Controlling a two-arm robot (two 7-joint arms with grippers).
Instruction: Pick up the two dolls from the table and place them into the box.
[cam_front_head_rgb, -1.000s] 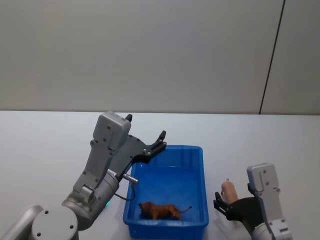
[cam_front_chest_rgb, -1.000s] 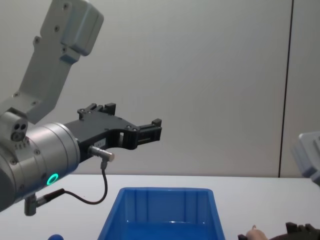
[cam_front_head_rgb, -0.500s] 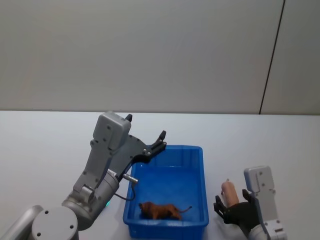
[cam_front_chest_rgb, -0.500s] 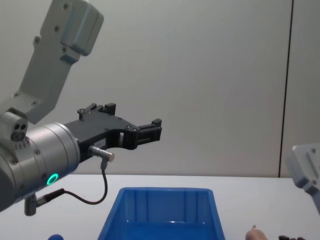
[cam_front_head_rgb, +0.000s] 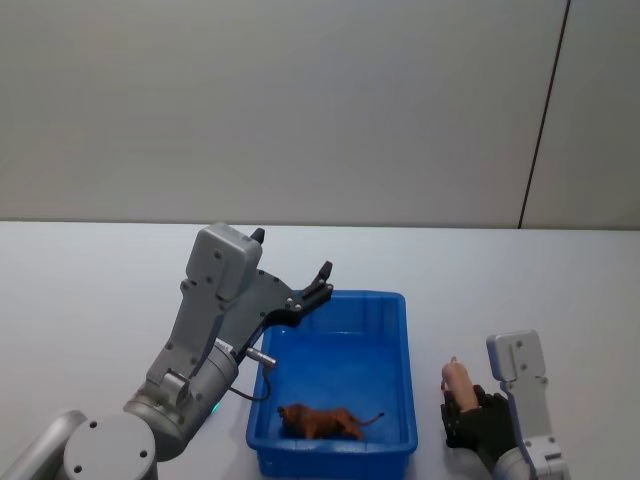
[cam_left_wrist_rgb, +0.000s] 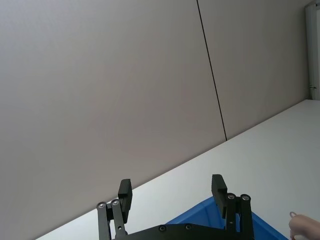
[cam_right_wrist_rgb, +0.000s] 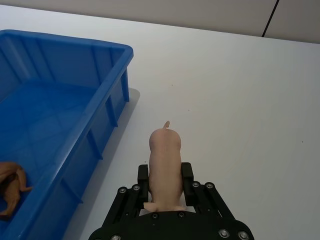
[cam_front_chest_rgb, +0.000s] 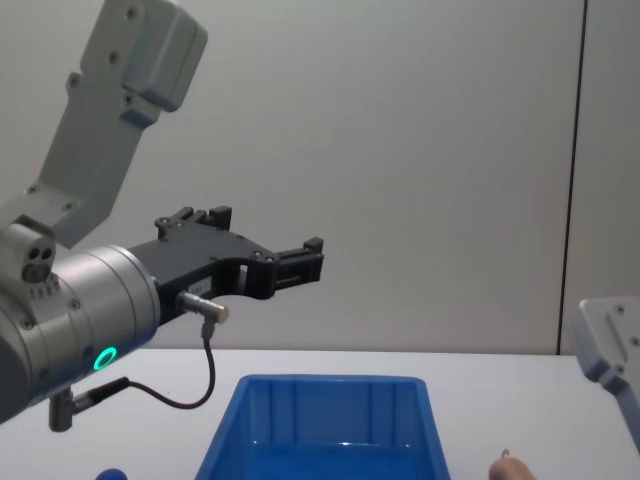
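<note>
Right gripper (cam_right_wrist_rgb: 165, 179): jaws clamped on pink doll (cam_right_wrist_rgb: 164, 150), box (cam_right_wrist_rgb: 70, 44) beside. Left gripper (cam_left_wrist_rgb: 172, 190): jaws apart, above box holding brown doll (cam_front_head_rgb: 320, 422).

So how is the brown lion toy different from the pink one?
The brown doll lies inside the blue box; the pink doll is outside it, on the white table. The brown doll is untouched; the right gripper grips the pink doll's sides. The brown doll is dark, the pink doll pale. Both are small toy animals.
</note>
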